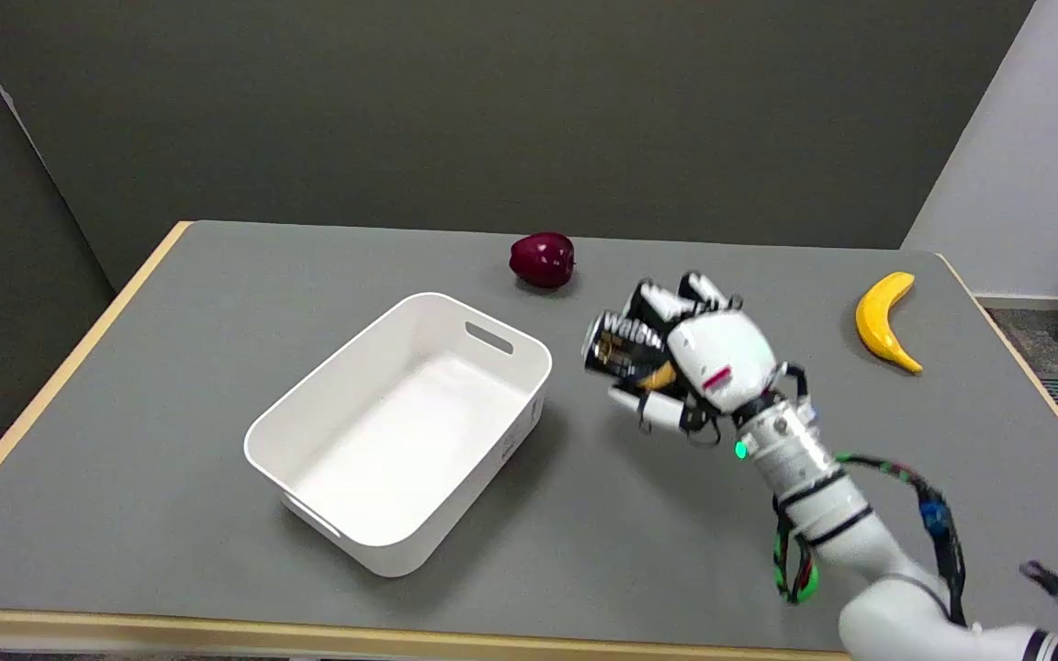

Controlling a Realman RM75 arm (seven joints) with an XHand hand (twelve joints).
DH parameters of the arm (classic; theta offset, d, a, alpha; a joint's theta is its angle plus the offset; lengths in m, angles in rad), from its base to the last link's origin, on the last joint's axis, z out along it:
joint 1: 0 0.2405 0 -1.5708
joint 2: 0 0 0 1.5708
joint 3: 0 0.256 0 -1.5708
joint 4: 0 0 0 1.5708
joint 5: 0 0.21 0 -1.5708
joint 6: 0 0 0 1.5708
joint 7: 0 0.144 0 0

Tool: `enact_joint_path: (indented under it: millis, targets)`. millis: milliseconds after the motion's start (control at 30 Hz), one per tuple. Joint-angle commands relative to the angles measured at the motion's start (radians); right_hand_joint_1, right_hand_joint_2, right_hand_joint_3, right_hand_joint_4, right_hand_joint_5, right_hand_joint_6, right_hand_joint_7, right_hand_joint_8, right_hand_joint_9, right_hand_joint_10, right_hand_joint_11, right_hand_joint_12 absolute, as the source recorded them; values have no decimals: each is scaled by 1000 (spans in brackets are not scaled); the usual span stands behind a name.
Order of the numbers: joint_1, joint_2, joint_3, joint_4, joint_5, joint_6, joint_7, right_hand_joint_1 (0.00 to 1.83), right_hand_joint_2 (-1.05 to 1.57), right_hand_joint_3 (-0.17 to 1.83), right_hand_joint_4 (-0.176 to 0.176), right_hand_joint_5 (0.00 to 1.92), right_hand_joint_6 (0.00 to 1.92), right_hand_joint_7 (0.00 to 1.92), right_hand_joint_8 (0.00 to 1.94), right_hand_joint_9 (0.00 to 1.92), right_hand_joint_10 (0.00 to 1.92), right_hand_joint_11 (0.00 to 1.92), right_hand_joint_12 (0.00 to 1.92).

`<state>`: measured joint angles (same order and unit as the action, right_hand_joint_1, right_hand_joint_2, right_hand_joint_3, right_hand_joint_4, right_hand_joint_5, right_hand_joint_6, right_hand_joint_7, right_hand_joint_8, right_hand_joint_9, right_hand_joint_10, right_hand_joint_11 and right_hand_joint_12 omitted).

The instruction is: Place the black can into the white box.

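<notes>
Right hand (pixel 708 363) gripped the black can (pixel 625 346), tilted on its side, just right of the white box (pixel 400 422).

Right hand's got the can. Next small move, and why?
Probably carry it left, over the white box. The right hand grips the black can tilted, to the right of the box's right wall; the box looks empty and open-topped, so nothing seems to block the short move.

Right hand (pixel 708 363) holds black can (pixel 623 347) beside white box (pixel 529 353).
</notes>
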<state>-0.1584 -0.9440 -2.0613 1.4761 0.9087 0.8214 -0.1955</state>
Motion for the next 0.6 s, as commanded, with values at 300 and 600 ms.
enact_joint_path:
  millis: [300,600]
  targets:
    - [537,16,-227,180,-280,-269,309,1088,1263,314,-176,463,1749,514,1818,724,1897,135,1921]
    - [493,-169,-346,112,-264,-383,343,1091,1251,328,-176,473,1746,521,1811,735,1909,126,1921]
